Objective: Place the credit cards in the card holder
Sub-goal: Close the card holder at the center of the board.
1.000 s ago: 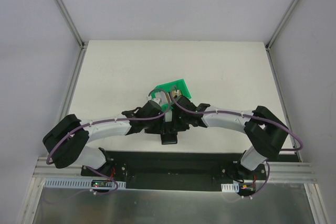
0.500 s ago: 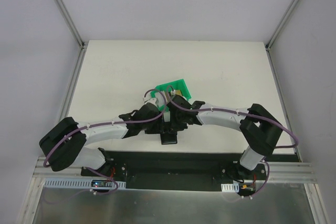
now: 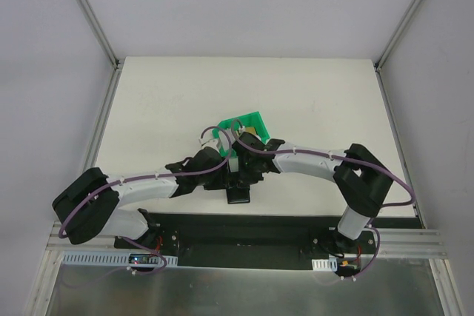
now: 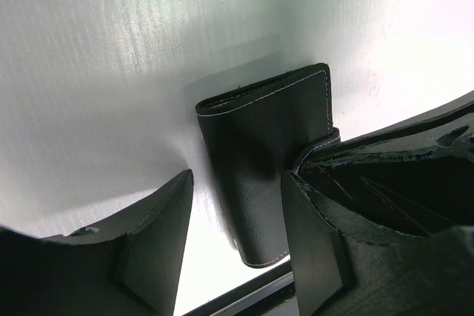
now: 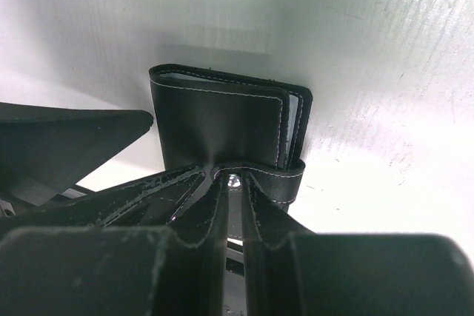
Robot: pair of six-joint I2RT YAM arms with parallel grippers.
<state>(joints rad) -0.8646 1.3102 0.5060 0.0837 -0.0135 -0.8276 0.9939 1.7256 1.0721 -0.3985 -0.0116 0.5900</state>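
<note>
Right wrist shows your right claw [image 5: 234, 183] pinching the holder [image 5: 215, 120] by its tab [image 5: 287, 175]; left claw [image 4: 237, 190] open astride it. Likely light and floppy, so grip near the fold [image 5: 160, 120].

Nothing legible in any view: no text, label, brand, number or sign. Only pale stitching on the black card holder [image 5: 222, 120], no lettering.
</note>
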